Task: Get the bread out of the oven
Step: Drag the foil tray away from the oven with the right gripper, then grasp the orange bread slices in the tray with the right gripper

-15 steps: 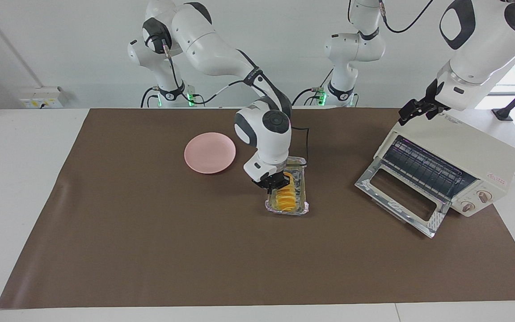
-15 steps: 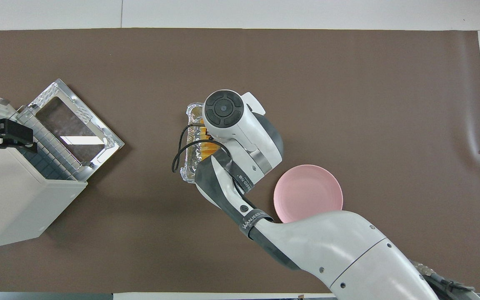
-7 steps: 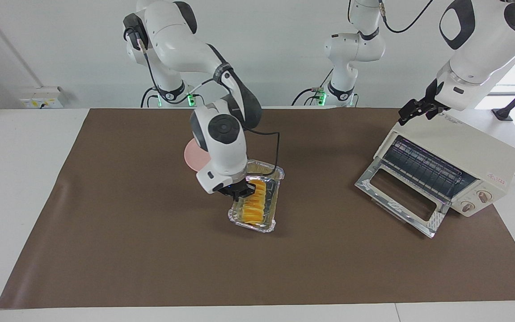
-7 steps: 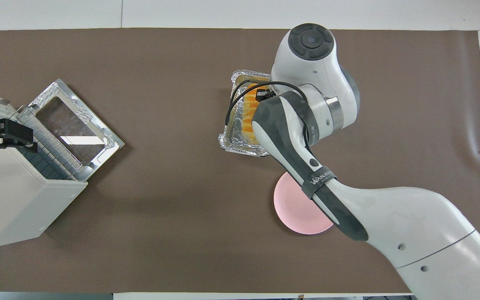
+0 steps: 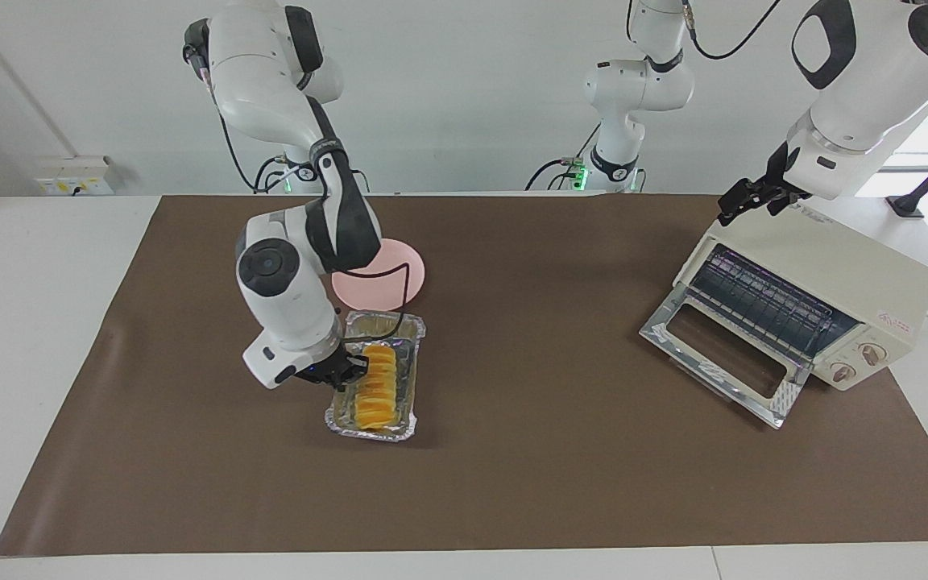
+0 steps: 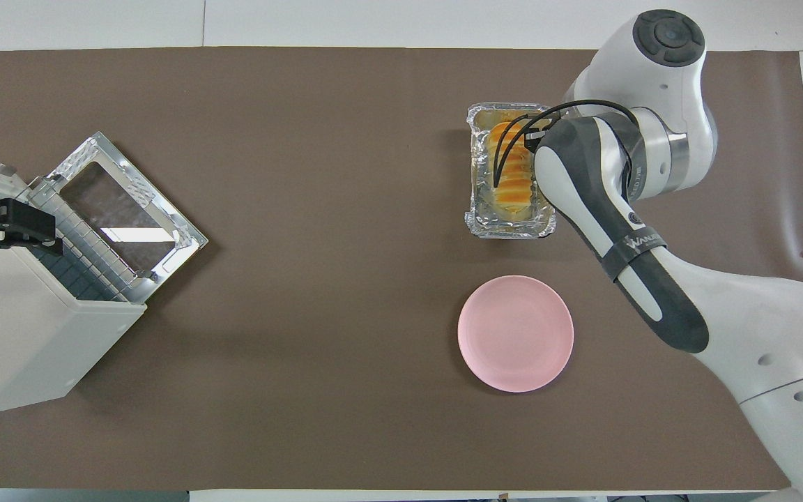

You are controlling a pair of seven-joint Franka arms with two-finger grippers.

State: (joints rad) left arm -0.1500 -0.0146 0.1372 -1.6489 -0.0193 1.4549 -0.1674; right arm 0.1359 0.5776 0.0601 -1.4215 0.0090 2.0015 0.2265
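1. The left arm [image 5: 851,121] is reaching down at its own end of the bench [image 5: 45,362]. Its jaws are standing apart over the top of the oven [image 5: 834,274], at the edge nearest the robots. I cannot tell whether they are touching the casing.
2. The oven is sitting at an angle on the brown cloth [image 5: 512,483]. Its glass door [image 5: 722,354] is hanging open and folded down onto the cloth, pointing away from the robots. The wire rack [image 5: 770,302] is showing bare inside, and two round knobs [image 5: 873,352] are sitting beside the opening.
3. The pink plate [image 6: 515,333] is lying flat on the cloth toward the right arm's end, well apart from the oven, with nothing on it. In the facing view the right arm [image 5: 287,298] is covering part of it.
4. The foil tray [image 5: 371,435] is sitting just beside the plate and farther from the robots, lengthwise away from them. I cannot tell whether it is resting on the cloth or hanging just above it.
5. The bread [image 5: 375,387] is lying inside the tray along its length, out of the oven and well apart from it.
6. The right arm's jaws are closing tight on the tray's long rim, on the edge toward the right arm's end, just beside the bread.
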